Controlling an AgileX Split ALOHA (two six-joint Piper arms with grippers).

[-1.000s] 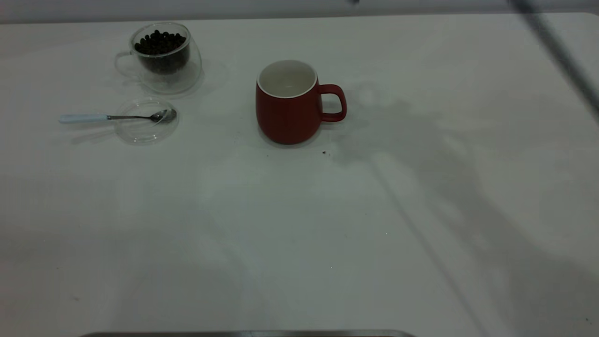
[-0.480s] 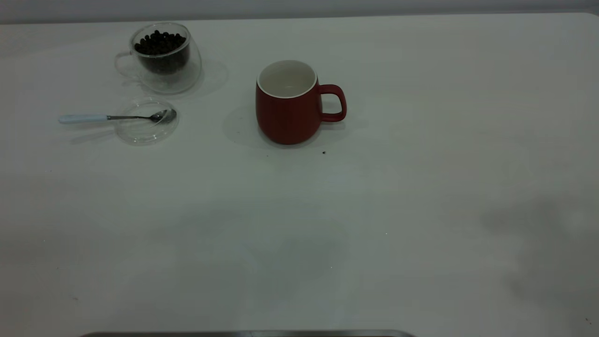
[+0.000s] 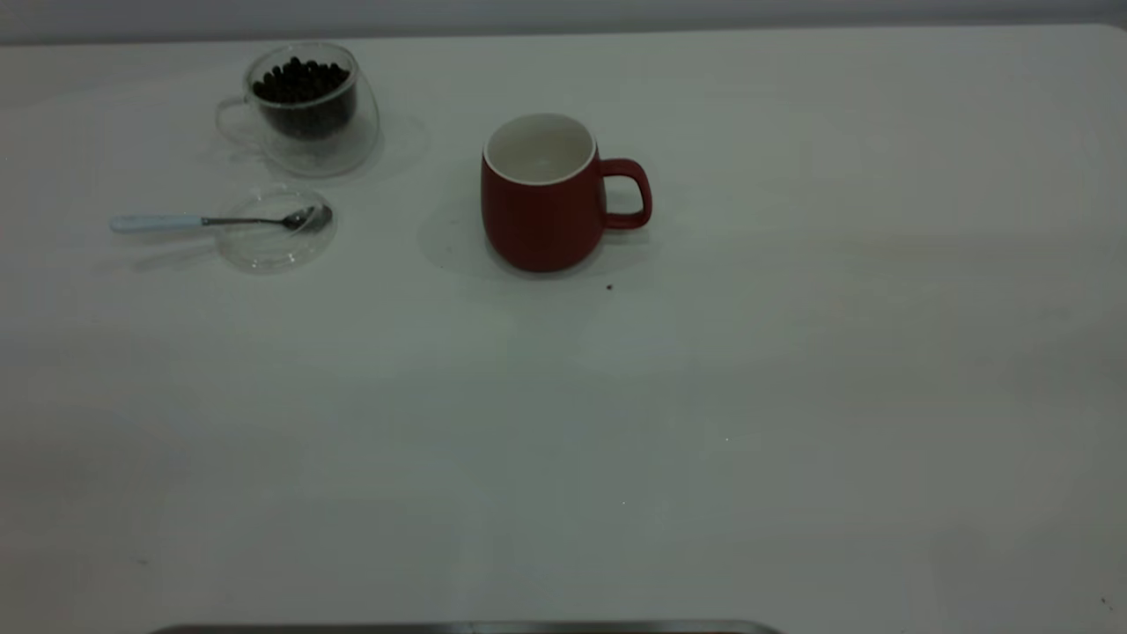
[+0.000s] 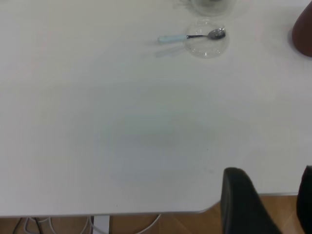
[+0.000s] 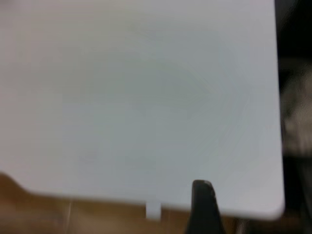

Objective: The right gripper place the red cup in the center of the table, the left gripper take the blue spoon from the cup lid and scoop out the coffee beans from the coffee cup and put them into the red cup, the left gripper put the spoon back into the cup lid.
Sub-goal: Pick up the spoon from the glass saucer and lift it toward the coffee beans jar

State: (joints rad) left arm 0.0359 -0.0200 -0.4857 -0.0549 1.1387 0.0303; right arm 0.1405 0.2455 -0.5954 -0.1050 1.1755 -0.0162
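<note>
Red cup [image 3: 541,207]: it is set upright on the table [image 3: 704,440], about in the middle across its width, with the handle turned away from the coffee cup. The white inside is seen empty.
Coffee cup [image 3: 304,110]: it is placed well apart from the red cup, on the side opposite to the red cup's handle and a little farther back. The coffee beans [image 3: 299,81] are heaped inside it.
Cup lid [image 3: 273,242]: it is laid flat on the same side of the red cup, just beside the coffee cup.
Blue spoon [image 3: 211,220]: the metal bowl is rested on the lid, and the pale handle is pointed away from the red cup, out past the lid's rim.
Change: one second ago a blurred arm and its wide shadow were seen beyond the red cup's handle side; now both are gone and the cup is left standing alone.
Meaning: the placing of the red cup is judged to be finished; the taking of the spoon is the next step.
Left gripper [image 4: 271,171]: it is held released, with a medium gap and nothing inside, near the table's edge, well apart from the red cup and the spoon.
Right gripper [image 5: 202,204]: it is seen at a table edge, far from the red cup; it is held open.
</note>
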